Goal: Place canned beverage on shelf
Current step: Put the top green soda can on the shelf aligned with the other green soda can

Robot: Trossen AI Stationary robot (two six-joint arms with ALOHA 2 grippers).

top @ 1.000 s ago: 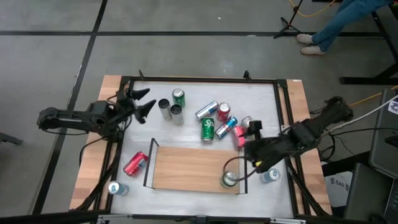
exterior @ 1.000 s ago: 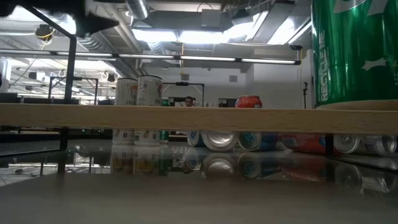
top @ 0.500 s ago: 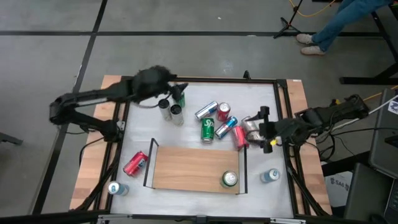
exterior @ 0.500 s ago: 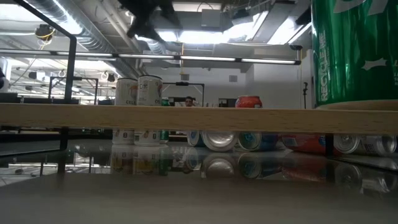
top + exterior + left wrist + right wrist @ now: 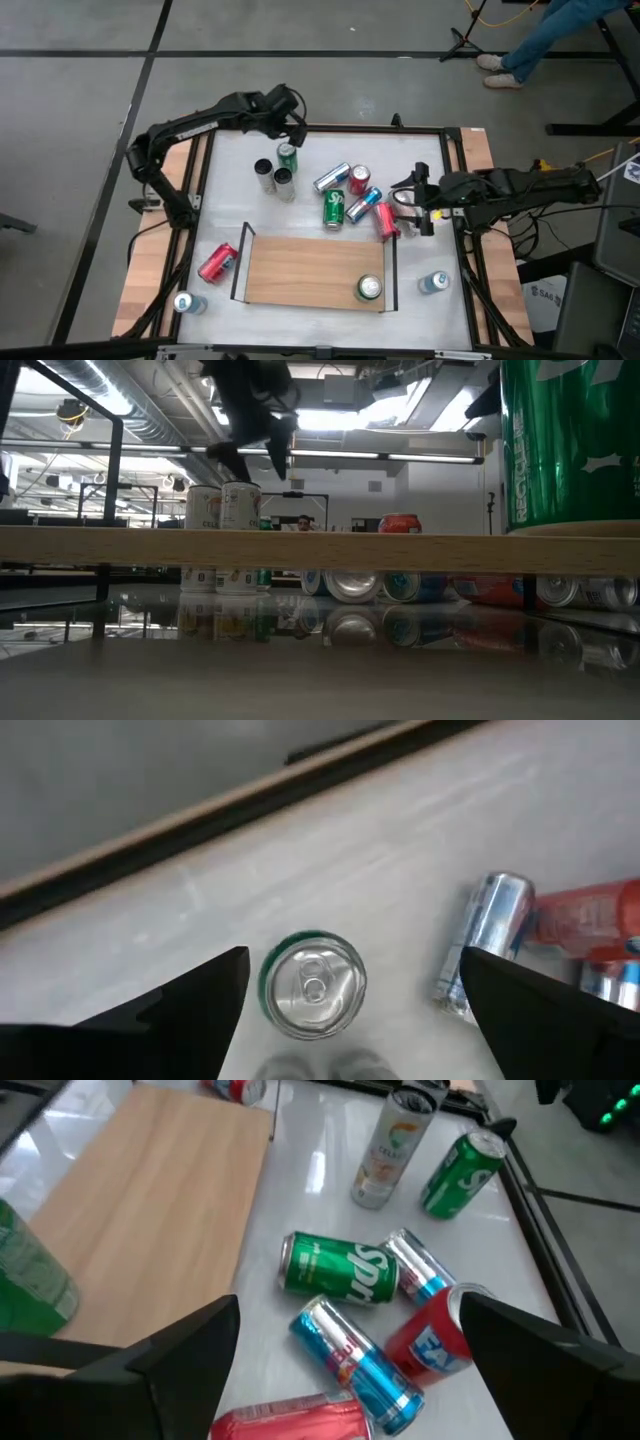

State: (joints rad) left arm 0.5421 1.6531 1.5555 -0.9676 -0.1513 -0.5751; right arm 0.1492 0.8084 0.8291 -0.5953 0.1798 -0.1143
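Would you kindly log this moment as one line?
left gripper: open over upright green can | right gripper: open above lying cans | shelf: one can

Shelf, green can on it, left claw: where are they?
shelf (image 5: pixel 300 268), high view, bare board middle.
green can (image 5: pixel 369 288), high view, its top.
left claw (image 5: pixel 350 990), left wrist view, between fingertips, open.

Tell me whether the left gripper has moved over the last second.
Yes. The left gripper has swung from just inside the table's left edge to above the upright green can near the table's far rail, fingers open.
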